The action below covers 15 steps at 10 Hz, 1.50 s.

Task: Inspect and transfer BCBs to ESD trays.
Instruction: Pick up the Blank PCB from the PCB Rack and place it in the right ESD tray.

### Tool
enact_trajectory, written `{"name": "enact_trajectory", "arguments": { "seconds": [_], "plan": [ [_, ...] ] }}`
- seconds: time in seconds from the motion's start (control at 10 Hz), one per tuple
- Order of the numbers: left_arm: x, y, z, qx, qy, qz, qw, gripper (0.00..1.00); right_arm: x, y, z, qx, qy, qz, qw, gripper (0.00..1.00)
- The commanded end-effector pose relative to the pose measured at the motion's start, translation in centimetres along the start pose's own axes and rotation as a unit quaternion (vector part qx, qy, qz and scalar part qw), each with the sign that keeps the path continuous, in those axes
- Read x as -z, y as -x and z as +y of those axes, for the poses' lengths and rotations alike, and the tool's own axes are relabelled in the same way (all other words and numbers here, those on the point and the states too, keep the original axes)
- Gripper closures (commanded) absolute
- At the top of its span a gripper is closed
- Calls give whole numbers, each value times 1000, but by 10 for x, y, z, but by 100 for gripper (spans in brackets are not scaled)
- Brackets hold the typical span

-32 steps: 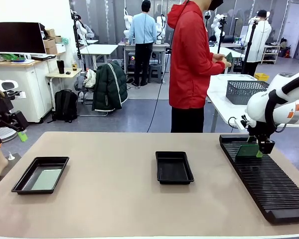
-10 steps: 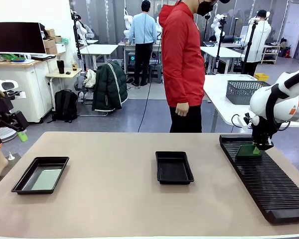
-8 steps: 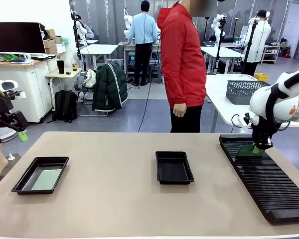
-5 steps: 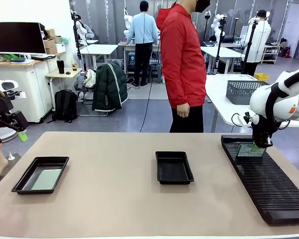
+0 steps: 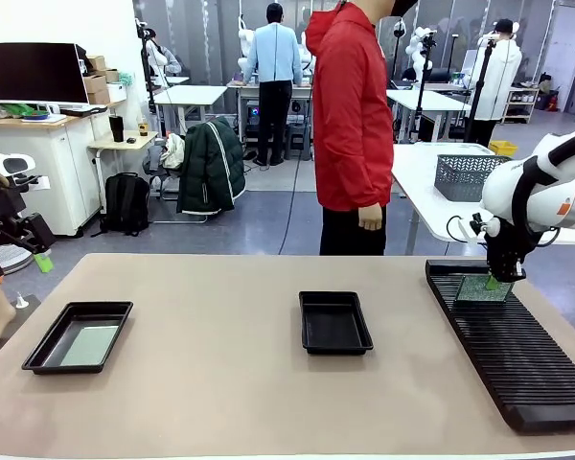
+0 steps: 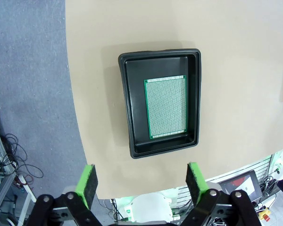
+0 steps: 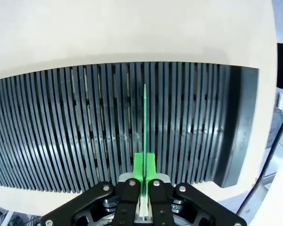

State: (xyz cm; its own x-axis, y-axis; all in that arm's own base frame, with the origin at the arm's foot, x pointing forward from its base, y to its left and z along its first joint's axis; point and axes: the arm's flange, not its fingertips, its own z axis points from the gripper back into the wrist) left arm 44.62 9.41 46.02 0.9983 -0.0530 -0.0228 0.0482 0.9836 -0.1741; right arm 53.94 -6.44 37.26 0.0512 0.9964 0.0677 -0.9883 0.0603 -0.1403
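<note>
Over the rack (image 5: 529, 369), board (image 5: 481, 289) upright.

Front view across table (image 5: 220, 383), wrist views straight down

The table (image 5: 220, 402) is plain tan and both trays are solid black: the left tray (image 5: 48, 335) has a green board (image 6: 166, 107) covered in a fine grid of pale dots, and the centre tray (image 5: 334, 324) is just bare black. At the right the rack (image 5: 522, 369) is black too, ribbed with thin parallel slats, and the other board (image 5: 474, 290) over it is green as well. The left gripper (image 6: 140, 181) is black with bright green pads (image 6: 88, 182), the right arm (image 5: 546, 187) is white with an orange patch, the jacket (image 5: 350, 115) is red and the basket (image 5: 470, 175) is grey mesh.
</note>
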Motion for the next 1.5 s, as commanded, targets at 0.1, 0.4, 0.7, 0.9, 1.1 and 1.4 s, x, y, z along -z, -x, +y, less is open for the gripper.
{"name": "enact_trajectory", "arguments": {
  "seconds": [0.1, 0.4, 0.7, 0.9, 1.1, 1.4],
  "plan": [
    [2, 1, 1, 4, 3, -5, 1000, 0, -79, 1, -6, -7, 28, 2, 1000, 100],
    [2, 1, 1, 4, 3, -5, 1000, 0, -172, 6, -9, -10, 45, 8, 999, 100],
    [2, 1, 1, 4, 3, -5, 1000, 0, -259, 6, -15, -12, 36, 0, 999, 100],
    [2, 1, 1, 4, 3, -5, 1000, 0, -297, 5, -18, -9, 29, -5, 1000, 100],
    [2, 1, 1, 4, 3, -5, 1000, 0, -320, 1, -21, -5, 13, 0, 1000, 100],
    [2, 1, 1, 4, 3, -5, 1000, 0, -329, 0, -24, 2, 14, 1, 1000, 100]
  ]
}}
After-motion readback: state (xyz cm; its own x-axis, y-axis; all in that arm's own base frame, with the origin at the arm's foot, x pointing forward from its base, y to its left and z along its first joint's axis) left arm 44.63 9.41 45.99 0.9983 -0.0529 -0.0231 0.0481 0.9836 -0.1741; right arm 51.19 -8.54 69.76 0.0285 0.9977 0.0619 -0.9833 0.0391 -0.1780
